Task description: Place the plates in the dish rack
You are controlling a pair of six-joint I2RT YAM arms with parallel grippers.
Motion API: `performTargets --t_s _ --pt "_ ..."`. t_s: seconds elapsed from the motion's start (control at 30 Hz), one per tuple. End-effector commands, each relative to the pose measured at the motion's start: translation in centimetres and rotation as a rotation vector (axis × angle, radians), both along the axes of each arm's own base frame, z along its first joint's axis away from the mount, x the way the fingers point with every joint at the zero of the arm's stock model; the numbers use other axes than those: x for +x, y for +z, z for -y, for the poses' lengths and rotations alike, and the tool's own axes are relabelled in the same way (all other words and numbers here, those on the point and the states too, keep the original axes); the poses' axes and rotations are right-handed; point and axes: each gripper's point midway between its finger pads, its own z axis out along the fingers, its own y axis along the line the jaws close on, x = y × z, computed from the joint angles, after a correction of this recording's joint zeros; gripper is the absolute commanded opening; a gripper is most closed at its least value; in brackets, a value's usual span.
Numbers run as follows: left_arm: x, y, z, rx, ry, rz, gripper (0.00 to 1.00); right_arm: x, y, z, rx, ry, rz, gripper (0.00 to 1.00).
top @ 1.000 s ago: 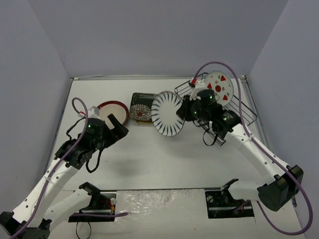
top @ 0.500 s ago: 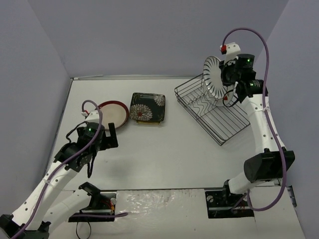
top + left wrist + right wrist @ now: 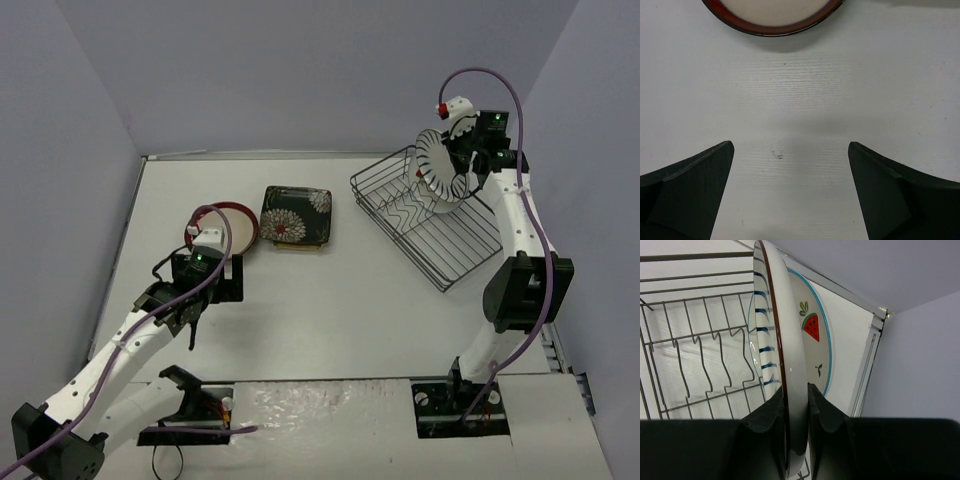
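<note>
Right jaws pinch the striped plate (image 3: 771,340) upright on edge over the dish rack (image 3: 445,250), just beside the watermelon plate (image 3: 812,327); left jaws, spread wide, face the red-rimmed plate (image 3: 772,12) on the bench

We find bare white table (image 3: 790,100) between the wide-spread fingers of the left gripper (image 3: 790,145), a free run forward until the round cream plate with a red rim (image 3: 772,12) lies across the path. Just right of it the black square plate with white flowers (image 3: 295,215) takes up the table. Beyond that a narrow open stretch reaches the dark wire dish rack (image 3: 445,235). The rack's nearer zigzag dividers stand open. Its far end is crowded by the white round plate with black radial stripes (image 3: 795,365), clamped on edge in the right gripper (image 3: 796,405). The white watermelon-print plate (image 3: 815,335) stands just behind it, leaving a slim gap. The lavender-grey wall (image 3: 580,150) runs close along the rack's right.
</note>
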Motion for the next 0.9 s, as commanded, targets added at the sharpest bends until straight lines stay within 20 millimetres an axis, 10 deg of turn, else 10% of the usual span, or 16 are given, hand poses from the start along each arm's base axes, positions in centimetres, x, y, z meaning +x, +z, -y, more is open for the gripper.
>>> performTargets --t_s 0.0,0.23,0.87 --pt "1.8 2.0 0.8 -0.029 -0.016 0.061 0.97 1.9 8.6 0.1 -0.046 0.022 0.271 0.00" --pt "2.2 2.2 0.3 -0.056 0.007 0.080 0.97 2.6 8.3 0.2 -0.041 0.042 0.274 0.00" --pt "2.4 2.2 -0.2 -0.069 0.026 0.082 0.97 3.3 -0.8 -1.3 0.069 0.078 0.141 0.00"
